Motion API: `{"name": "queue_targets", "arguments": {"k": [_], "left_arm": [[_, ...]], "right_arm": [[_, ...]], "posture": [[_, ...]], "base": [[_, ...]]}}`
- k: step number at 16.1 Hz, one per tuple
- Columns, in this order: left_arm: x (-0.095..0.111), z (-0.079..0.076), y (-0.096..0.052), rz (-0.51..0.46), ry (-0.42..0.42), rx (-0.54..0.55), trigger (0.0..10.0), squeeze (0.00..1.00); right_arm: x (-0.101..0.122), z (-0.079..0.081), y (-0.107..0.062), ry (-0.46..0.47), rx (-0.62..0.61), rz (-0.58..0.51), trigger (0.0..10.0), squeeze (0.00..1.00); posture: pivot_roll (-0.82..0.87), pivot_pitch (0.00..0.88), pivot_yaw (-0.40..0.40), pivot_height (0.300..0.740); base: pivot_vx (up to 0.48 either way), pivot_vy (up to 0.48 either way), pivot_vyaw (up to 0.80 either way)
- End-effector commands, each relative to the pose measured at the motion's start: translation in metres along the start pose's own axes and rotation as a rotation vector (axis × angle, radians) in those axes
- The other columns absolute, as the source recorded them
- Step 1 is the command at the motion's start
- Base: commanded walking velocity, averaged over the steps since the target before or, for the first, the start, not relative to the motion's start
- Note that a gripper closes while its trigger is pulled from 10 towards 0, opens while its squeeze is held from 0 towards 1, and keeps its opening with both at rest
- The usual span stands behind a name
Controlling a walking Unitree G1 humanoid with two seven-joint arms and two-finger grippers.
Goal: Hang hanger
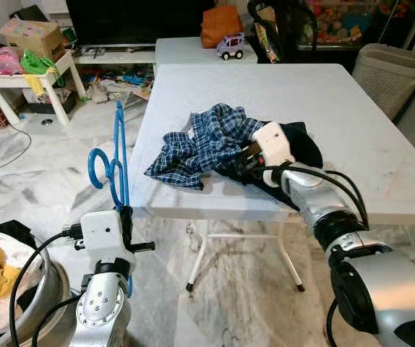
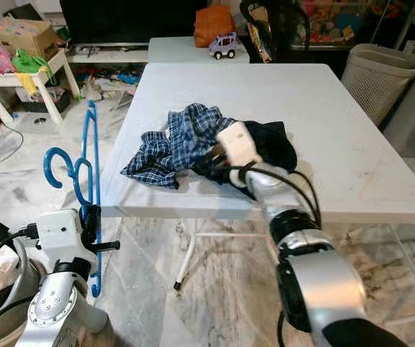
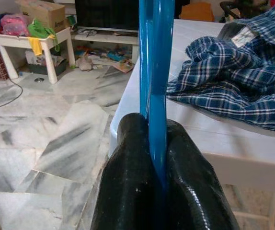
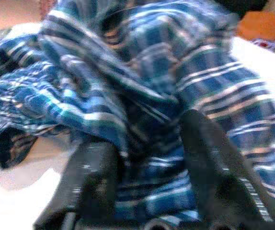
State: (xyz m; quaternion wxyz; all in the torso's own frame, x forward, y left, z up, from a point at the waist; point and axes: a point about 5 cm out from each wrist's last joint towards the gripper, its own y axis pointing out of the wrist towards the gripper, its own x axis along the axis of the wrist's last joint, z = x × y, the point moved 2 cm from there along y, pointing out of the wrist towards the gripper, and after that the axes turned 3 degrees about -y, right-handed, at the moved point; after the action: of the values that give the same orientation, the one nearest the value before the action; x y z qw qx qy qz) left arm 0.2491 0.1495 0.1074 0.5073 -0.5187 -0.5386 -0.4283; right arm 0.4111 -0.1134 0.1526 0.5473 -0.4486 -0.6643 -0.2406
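Beside the table's near corner, the left gripper [image 3: 157,158] points nearly level, its glossy black fingers clamped on a thin blue plastic hanger [image 1: 116,163] held upright off the table's edge. Farther in, the right gripper [image 4: 149,167] reaches across the smooth white table [image 1: 338,108], fingers apart around a crumpled blue plaid shirt [image 1: 207,141].

shirt [image 1: 209,144] on table [image 1: 352,123], hanger [image 1: 113,166] left of table, in left claw [image 3: 149,158]
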Motion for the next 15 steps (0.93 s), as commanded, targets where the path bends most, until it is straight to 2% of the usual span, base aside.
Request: {"name": "queue_targets", "arguments": {"k": [1,3,5,8,9,12,14,15], "left_arm": [[0.007,-0.001,0.002,-0.017,-0.005,-0.019,10.0,0.0],[0.007,0.0,0.004,-0.012,-0.005,-0.028,10.0,0.0],[0.007,-0.002,0.005,-0.01,-0.01,-0.041,10.0,0.0],[0.007,-0.001,0.006,-0.005,-0.015,-0.046,10.0,0.0],[0.006,0.001,0.006,-0.002,-0.016,-0.045,10.0,0.0],[0.009,-0.003,0.003,-0.016,-0.04,-0.075,10.0,0.0],[0.011,-0.006,0.003,-0.012,-0.054,-0.108,10.0,0.0],[0.013,-0.01,0.002,-0.016,-0.057,-0.139,10.0,0.0]], "right_arm": [[-0.003,-0.005,-0.004,0.024,-0.004,0.011,10.0,1.0],[-0.006,-0.004,-0.007,0.021,0.044,0.03,10.0,1.0],[-0.008,-0.002,-0.011,-0.023,0.125,0.052,10.0,1.0],[-0.016,-0.004,-0.022,-0.185,0.21,0.11,10.0,1.0],[-0.019,-0.005,-0.026,-0.204,0.229,0.124,10.0,1.0],[-0.017,-0.013,-0.037,-0.156,0.311,0.137,10.0,1.0],[-0.008,-0.011,-0.038,-0.072,0.36,0.095,10.0,1.0],[0.0,-0.007,-0.038,0.028,0.404,0.046,10.0,1.0]], "posture": [[0.05,0.0,0.022,0.74],[0.04,0.0,0.029,0.74],[0.04,0.0,0.03,0.74],[0.04,0.0,0.025,0.74],[0.04,0.0,0.022,0.74],[0.04,0.0,0.018,0.74],[0.05,0.0,0.019,0.74],[0.05,0.0,0.019,0.74]], "base": [[0.0,0.0,0.0],[0.0,0.0,0.0],[0.0,0.0,0.0],[0.0,0.0,0.0],[0.0,0.0,0.0],[0.0,0.0,0.0],[0.0,0.0,0.0],[0.0,0.0,0.0]]}}
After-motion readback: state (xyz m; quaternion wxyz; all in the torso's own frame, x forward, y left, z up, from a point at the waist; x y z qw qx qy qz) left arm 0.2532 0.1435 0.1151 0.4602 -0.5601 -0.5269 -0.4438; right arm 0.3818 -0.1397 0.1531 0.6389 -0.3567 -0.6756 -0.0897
